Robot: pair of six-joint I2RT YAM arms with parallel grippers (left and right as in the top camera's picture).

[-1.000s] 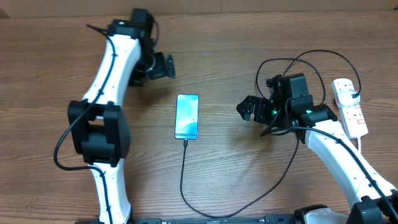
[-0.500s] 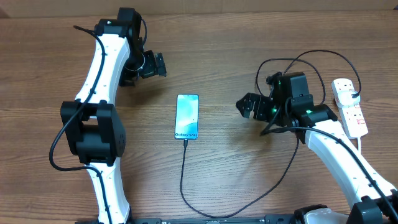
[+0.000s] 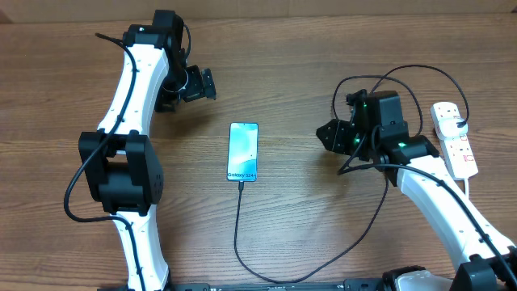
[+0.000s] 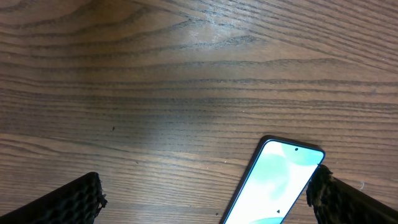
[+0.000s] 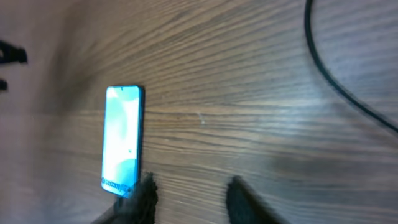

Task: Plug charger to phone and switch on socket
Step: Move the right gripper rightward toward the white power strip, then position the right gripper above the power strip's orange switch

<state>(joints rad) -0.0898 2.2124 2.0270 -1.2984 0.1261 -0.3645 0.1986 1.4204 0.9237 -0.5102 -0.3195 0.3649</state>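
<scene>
The phone (image 3: pixel 243 152) lies flat in the middle of the table, screen lit; it also shows in the left wrist view (image 4: pixel 273 180) and the right wrist view (image 5: pixel 122 140). The charger (image 3: pixel 238 234), a thin black cable, has its tip at the phone's bottom edge and loops down and right toward the socket (image 3: pixel 454 141), a white strip with red switches and a black plug. My right gripper (image 3: pixel 325 133) hovers right of the phone; its blurred fingers (image 5: pixel 193 190) stand partly drawn in over bare wood. My left gripper (image 3: pixel 212 85) is open up-left of the phone (image 4: pixel 205 186).
A loop of black cable (image 3: pixel 380 81) arches behind my right wrist and crosses the upper right of the right wrist view (image 5: pixel 336 87). The strip's white lead (image 3: pixel 468 186) runs down beside my right arm. The table's far edge meets a pale wall.
My right gripper's jaws have narrowed a good deal in the last half second. My left arm pulled back up-left earlier and has since held still.
</scene>
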